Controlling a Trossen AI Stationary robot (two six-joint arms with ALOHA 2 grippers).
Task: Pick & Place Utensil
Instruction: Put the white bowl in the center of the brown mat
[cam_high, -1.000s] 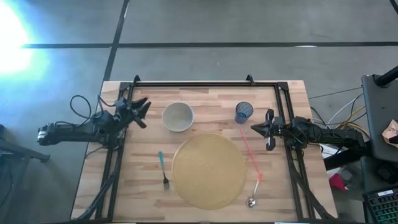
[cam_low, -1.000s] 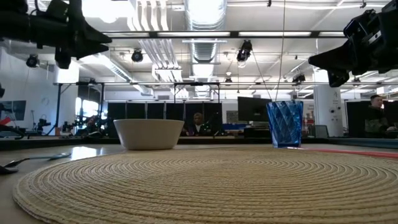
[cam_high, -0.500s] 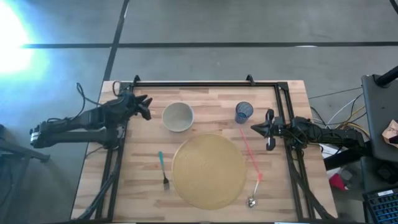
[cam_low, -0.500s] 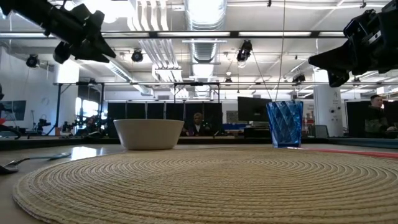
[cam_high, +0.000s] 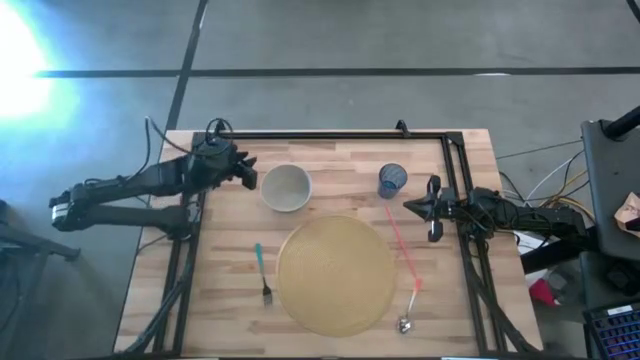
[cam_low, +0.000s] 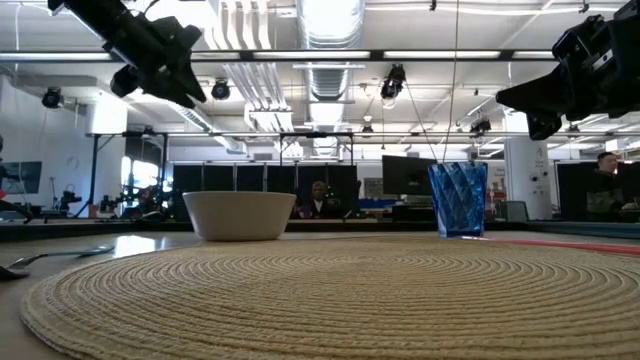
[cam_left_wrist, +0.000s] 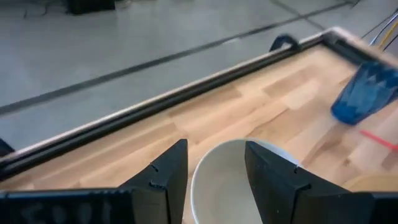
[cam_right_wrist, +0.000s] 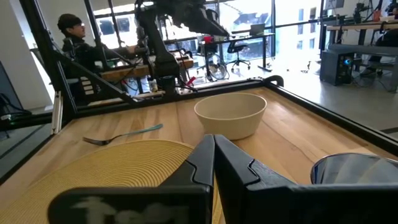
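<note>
A fork (cam_high: 261, 272) with a teal handle lies flat on the table left of the round woven placemat (cam_high: 336, 275). A spoon (cam_high: 404, 262) with a thin red handle lies along the mat's right edge, bowl end toward the near edge. My left gripper (cam_high: 246, 171) hangs open in the air just left of the cream bowl (cam_high: 286, 187); the left wrist view shows its fingers (cam_left_wrist: 214, 167) over the bowl's rim (cam_left_wrist: 231, 177). My right gripper (cam_high: 419, 207) is shut and hovers at the table's right side, near the blue cup (cam_high: 392, 180).
A black frame rail (cam_high: 330, 134) runs along the far edge and down both sides. Bowl (cam_low: 238, 214) and blue cup (cam_low: 458, 198) stand behind the mat. People sit in the room beyond the table. Bare wood lies between the fork and the left rail.
My left arm has swung toward the table's right and far edge, from beside the left rail up to the cream bowl. Its fingers stay open. My right arm and all the objects have kept still.
</note>
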